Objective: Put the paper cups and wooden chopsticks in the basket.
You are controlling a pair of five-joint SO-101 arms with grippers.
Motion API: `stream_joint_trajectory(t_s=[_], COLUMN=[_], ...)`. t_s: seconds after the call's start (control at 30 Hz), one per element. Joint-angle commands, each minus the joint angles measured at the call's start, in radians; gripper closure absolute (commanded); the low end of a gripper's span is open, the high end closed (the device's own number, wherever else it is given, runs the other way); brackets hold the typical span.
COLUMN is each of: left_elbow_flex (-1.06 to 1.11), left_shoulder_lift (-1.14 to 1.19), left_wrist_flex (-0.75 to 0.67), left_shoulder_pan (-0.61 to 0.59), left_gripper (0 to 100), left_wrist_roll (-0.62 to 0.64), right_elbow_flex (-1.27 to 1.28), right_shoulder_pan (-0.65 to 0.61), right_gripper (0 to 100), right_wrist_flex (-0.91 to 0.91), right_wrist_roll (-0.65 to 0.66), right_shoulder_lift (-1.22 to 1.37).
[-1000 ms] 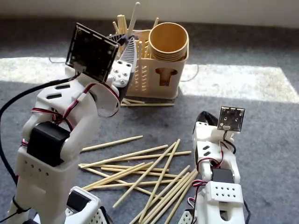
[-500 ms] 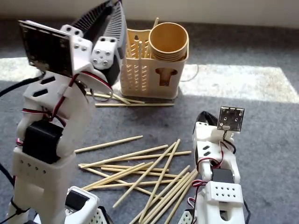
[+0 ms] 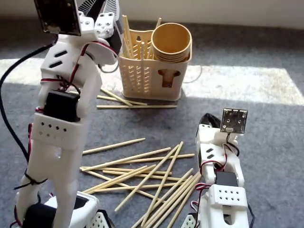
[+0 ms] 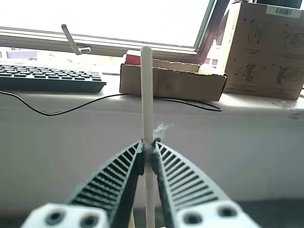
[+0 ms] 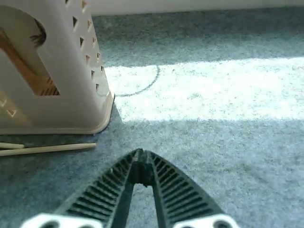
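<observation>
Within the last second the left gripper has shifted a little, raised beside the cream slotted plastic basket, fingers still clenched on one pale wooden chopstick, so that stick probably awaits dropping in, while the right gripper sits pinched empty near the loose wooden chopsticks on the grey carpet.

A grey carpeted surface spreads underfoot, crossed by a broad band of sunlight. Behind it a pale wall rises to a sill below a bright window. On the sill lie a black keyboard, a trailing black cable, a low cardboard box and a taller cardboard box.
</observation>
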Motion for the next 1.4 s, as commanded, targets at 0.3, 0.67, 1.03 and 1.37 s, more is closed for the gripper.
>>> stream_joint_trajectory(t_s=[0.3,0.67,1.03,1.37], left_elbow_flex=[0.074,0.13,-0.082,-0.183], left_shoulder_lift=[0.104,0.104,0.102,0.114], left_wrist_flex=[-0.032,-0.032,-0.029,-0.035], left_shoulder_pan=[-0.019,-0.021,-0.019,-0.019], left_gripper=[99,99,99,99], left_wrist_roll=[0.014,0.014,0.014,0.014], right_elbow_flex=[-0.005,-0.005,-0.005,-0.005], right_shoulder_pan=[-0.018,-0.018,-0.018,-0.031], right_gripper=[98.8,98.8,98.8,98.8], right_wrist_flex=[-0.03,-0.03,-0.03,-0.03], right_wrist_roll=[0.015,0.015,0.015,0.017], right_shoulder_lift=[-0.01,-0.01,-0.01,-0.01])
